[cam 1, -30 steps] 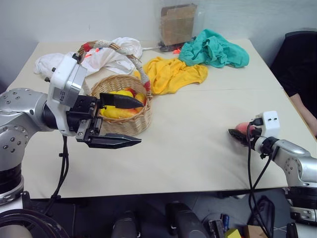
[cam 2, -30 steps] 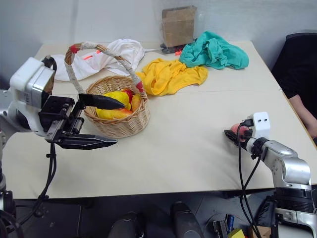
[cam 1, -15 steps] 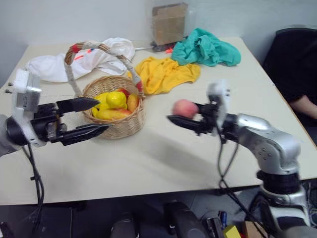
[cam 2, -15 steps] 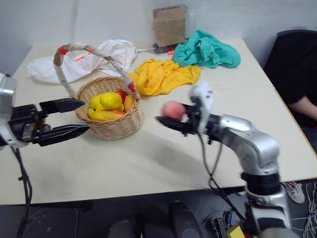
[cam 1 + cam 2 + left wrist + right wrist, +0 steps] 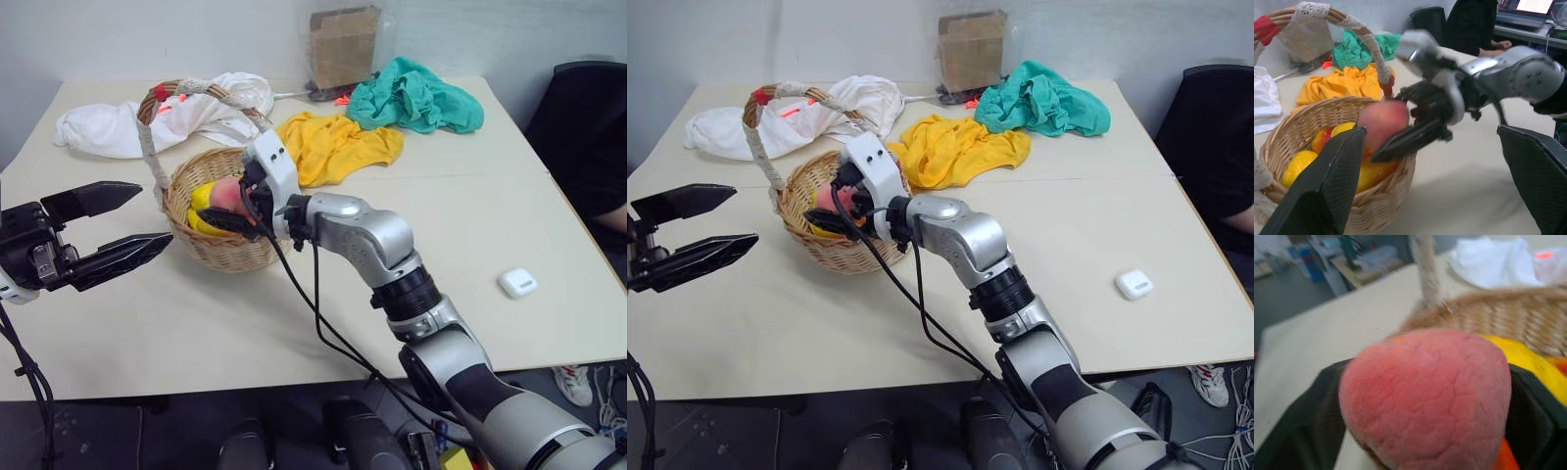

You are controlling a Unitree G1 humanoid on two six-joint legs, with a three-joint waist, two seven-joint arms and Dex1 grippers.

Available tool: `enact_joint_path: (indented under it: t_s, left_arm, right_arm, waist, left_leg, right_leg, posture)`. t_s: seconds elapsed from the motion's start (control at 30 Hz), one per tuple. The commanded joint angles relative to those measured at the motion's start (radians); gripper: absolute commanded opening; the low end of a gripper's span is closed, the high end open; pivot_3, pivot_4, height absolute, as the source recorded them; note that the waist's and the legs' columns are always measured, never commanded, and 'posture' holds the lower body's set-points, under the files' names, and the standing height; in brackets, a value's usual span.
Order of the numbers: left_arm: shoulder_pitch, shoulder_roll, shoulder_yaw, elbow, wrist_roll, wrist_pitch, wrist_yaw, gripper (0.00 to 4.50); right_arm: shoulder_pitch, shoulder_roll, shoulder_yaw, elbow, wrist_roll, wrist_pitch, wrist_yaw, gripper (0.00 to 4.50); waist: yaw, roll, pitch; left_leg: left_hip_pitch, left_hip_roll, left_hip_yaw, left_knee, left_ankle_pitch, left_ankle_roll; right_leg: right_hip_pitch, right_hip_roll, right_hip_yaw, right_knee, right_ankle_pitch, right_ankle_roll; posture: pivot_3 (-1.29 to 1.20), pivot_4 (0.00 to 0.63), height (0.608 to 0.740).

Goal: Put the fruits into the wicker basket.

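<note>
Even bright indoor light, soft shadows, wrist views blurred

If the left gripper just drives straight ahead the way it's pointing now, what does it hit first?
Most likely the right gripper and its peach: the open left gripper points at them. Depth is unclear.

Wicker basket point(image 5: 220, 245) sits left on the table point(image 5: 470, 235), cloths point(image 5: 338, 147) behind it, case point(image 5: 516, 283) right

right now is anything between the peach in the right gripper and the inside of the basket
Nothing visible: the peach in the right gripper hangs over the wicker basket opening, past the handle, with only other fruits below.
</note>
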State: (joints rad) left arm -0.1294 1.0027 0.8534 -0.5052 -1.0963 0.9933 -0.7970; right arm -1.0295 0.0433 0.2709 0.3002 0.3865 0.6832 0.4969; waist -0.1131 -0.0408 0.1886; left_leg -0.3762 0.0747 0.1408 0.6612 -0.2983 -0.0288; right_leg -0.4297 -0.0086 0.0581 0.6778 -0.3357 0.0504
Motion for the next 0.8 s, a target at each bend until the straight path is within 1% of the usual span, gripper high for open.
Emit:
enact_joint_path:
  t_s: [0.03,0.1,0.17,0.2,0.3,0.4,0.5,0.6,0.8]
  left_arm:
    - [-0.007,0.018,0.016,-0.029,-0.036,-0.019,0.023,4.50]
    - [-0.009,0.019,0.007,-0.025,-0.038,-0.027,0.025,4.50]
    - [-0.017,0.019,-0.007,-0.015,-0.044,-0.034,0.023,4.50]
    - [-0.017,0.018,-0.010,-0.012,-0.046,-0.037,0.021,4.50]
    - [-0.043,0.023,-0.053,0.009,-0.026,-0.063,0.018,4.50]
    - [-0.065,0.029,-0.078,0.027,-0.019,-0.079,0.020,4.50]
    - [-0.080,0.033,-0.099,0.039,-0.011,-0.092,0.016,4.50]
    - [-0.086,0.036,-0.112,0.044,-0.006,-0.104,0.019,4.50]
    - [-0.087,0.040,-0.111,0.036,-0.007,-0.111,0.026,4.50]
  right_arm:
    - [-0.023,0.027,0.001,-0.003,-0.037,-0.052,0.016,4.48]
    - [0.001,-0.012,-0.026,-0.132,0.050,0.024,0.117,4.48]
    - [0.038,-0.080,-0.049,-0.281,0.140,0.107,0.209,4.48]
    - [0.052,-0.106,-0.054,-0.327,0.161,0.129,0.230,4.48]
    - [0.085,-0.186,-0.156,-0.445,0.264,0.246,0.219,4.48]
    - [0.102,-0.216,-0.200,-0.475,0.270,0.266,0.171,4.48]
    - [0.091,-0.192,-0.199,-0.400,0.170,0.190,0.068,4.48]
    - [0.051,-0.137,-0.189,-0.270,0.075,0.089,-0.020,4.48]
    - [-0.042,-0.050,-0.193,-0.043,-0.010,-0.059,-0.049,4.48]
  waist:
    - [-0.003,0.000,0.000]
    - [-0.005,0.000,0.000]
    - [-0.004,0.000,0.000]
    - [-0.002,0.000,0.000]
    - [0.003,0.000,0.000]
    - [0.003,0.000,0.000]
    - [-0.010,0.000,0.000]
    - [-0.023,0.000,0.000]
    - [-0.032,0.001,0.000]
  left_leg:
    - [0.000,0.000,0.000,0.000,0.000,0.000]
    - [0.000,0.000,0.000,0.000,0.000,0.000]
    - [0.000,0.001,0.000,-0.002,0.000,-0.001]
    - [0.000,0.001,-0.001,-0.002,0.000,-0.001]
    - [0.000,0.001,-0.002,-0.004,0.000,-0.001]
    - [0.000,0.000,-0.002,-0.003,0.000,-0.001]
    - [0.001,0.000,0.000,-0.004,0.001,-0.001]
    - [0.002,0.000,0.000,-0.006,0.002,-0.003]
    - [0.001,0.000,0.002,-0.010,0.003,-0.003]
  right_leg:
    - [0.000,0.000,0.000,0.000,0.000,0.000]
    - [-0.001,0.001,0.000,0.001,0.000,0.000]
    - [-0.001,0.001,0.000,0.000,0.000,0.000]
    - [-0.001,0.001,-0.001,0.000,0.000,0.000]
    - [0.000,0.000,-0.001,-0.003,0.000,0.000]
    - [0.001,0.000,-0.001,-0.003,0.000,0.000]
    - [0.000,0.001,0.000,-0.001,0.000,0.000]
    - [0.000,0.001,0.000,0.000,0.000,0.000]
    - [-0.005,0.001,0.002,-0.001,0.000,0.000]
  posture:
    - [0.00,0.150,0.740]
    - [0.00,0.150,0.740]
    - [0.00,0.150,0.740]
    - [0.00,0.150,0.740]
    - [0.00,0.150,0.740]
    - [0.00,0.150,0.740]
    - [0.00,0.150,0.740]
    - [0.00,0.150,0.740]
    - [0.00,0.150,0.740]
